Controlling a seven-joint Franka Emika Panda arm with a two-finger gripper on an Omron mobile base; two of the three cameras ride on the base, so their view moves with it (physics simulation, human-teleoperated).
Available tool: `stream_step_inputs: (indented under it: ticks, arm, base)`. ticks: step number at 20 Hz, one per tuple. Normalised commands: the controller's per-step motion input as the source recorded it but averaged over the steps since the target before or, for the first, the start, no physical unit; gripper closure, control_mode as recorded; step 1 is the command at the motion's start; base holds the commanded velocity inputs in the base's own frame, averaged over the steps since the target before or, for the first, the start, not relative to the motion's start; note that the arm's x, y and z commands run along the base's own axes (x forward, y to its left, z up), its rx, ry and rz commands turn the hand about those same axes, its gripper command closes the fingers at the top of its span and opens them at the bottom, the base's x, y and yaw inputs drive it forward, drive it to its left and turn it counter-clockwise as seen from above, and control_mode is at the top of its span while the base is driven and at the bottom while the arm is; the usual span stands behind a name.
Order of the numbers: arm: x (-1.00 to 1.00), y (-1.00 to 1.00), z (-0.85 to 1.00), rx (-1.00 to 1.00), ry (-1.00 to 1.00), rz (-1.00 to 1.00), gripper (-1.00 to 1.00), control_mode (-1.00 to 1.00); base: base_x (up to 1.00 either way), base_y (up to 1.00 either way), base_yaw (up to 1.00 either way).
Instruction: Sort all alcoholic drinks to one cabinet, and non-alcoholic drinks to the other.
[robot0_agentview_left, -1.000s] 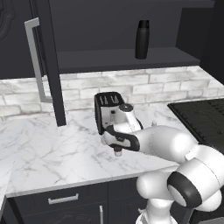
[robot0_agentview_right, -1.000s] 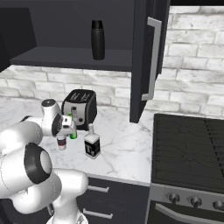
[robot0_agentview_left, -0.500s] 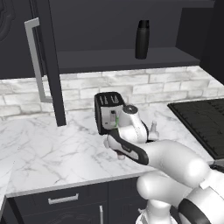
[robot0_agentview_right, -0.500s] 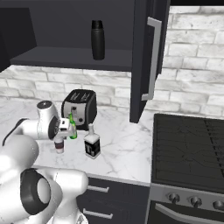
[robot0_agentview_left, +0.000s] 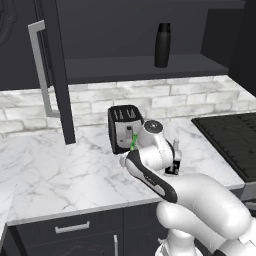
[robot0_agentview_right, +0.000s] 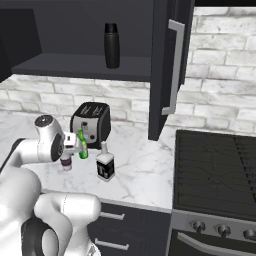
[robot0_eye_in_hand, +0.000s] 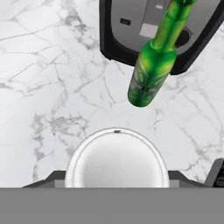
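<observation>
Directly beneath my end effector (robot0_eye_in_hand: 117, 186) sits the coffee cup (robot0_eye_in_hand: 117, 159), its round white lid facing straight up at the hand camera, so its long axis runs along my line of approach and I judge the coming move to be a plain lift and carry. Two dark finger tips flank the lid's rim on either side and touch it; I read the fingers as closed, astride the cup and pressed on it. From the right base camera the cup (robot0_agentview_right: 66, 161) stands upright on the marble counter (robot0_agentview_right: 135, 170), under the wrist. Just beside it is the green beer bottle (robot0_eye_in_hand: 153, 65), also upright, near enough that a finger could brush it on the way up. Behind the bottle is the toaster (robot0_eye_in_hand: 131, 30). Further right on the counter stands the squat bottle with the black label (robot0_agentview_right: 105, 162). Up on the open cabinet shelf (robot0_agentview_right: 75, 67) the black flask (robot0_agentview_right: 111, 45) already stands, so I judge that shelf to be where the cup belongs
</observation>
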Motion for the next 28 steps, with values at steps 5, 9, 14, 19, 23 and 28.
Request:
stream_step_inputs:
  ticks: [5, 9, 14, 19, 23, 28]
  arm:
    - [0.00, 0.06, 0.52, 0.00, -0.03, 0.00, 1.00, -1.00]
    - [0.00, 0.08, 0.60, 0.00, 0.00, 0.00, 1.00, -1.00]
    - [0.00, 0.08, 0.56, 0.00, -0.01, 0.00, 1.00, -1.00]
    - [0.00, 0.05, 0.50, 0.00, -0.03, 0.00, 1.00, -1.00]
    - [0.00, 0.00, 0.50, 0.00, -0.03, 0.00, 1.00, -1.00]
    - [0.01, 0.00, 0.50, 0.00, -0.05, 0.00, 1.00, -1.00]
  base:
    - [0.00, 0.00, 0.00]
    - [0.00, 0.00, 0.00]
    - [0.00, 0.00, 0.00]
    - [0.00, 0.00, 0.00]
    - [0.00, 0.00, 0.00]
    - [0.00, 0.00, 0.00]
